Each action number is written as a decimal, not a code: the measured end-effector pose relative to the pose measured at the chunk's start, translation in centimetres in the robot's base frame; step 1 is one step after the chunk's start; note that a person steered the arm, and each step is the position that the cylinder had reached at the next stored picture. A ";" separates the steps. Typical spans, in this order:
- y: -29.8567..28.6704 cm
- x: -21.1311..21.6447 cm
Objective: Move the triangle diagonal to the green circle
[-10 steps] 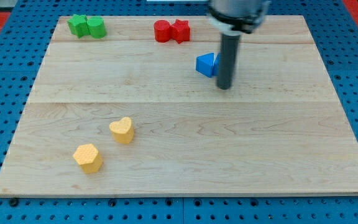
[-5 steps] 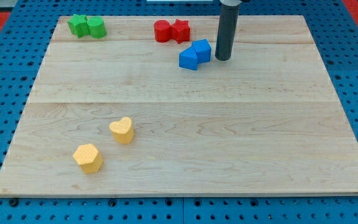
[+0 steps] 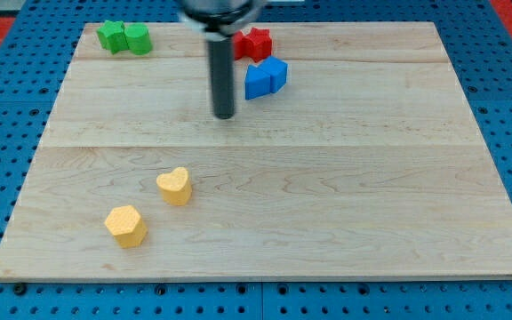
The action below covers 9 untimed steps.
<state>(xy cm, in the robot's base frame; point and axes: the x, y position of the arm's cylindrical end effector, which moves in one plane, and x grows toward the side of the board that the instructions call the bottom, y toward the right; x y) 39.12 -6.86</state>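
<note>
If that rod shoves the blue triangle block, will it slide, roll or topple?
Probably slide: the blue triangle block sits low and flat on the smooth wooden board. With flat sides, rolling seems unlikely. It may twist, since another blue block touches it. My tip stands apart, to its left.

— We see a board [image 3: 327,196] of pale wood, smooth and matt, don't we?
— We do; our blue triangle [image 3: 258,83] looks like matt plastic, my tip [image 3: 225,115] dark and dull.

Your rod stands upright, entering from the view's top edge left of centre. Its dark shaft runs straight down, and your tip [image 3: 225,116] rests on the bench surface.
</note>
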 end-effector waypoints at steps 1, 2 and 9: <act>-0.2 -5.0; 2.8 -10.6; 4.5 4.0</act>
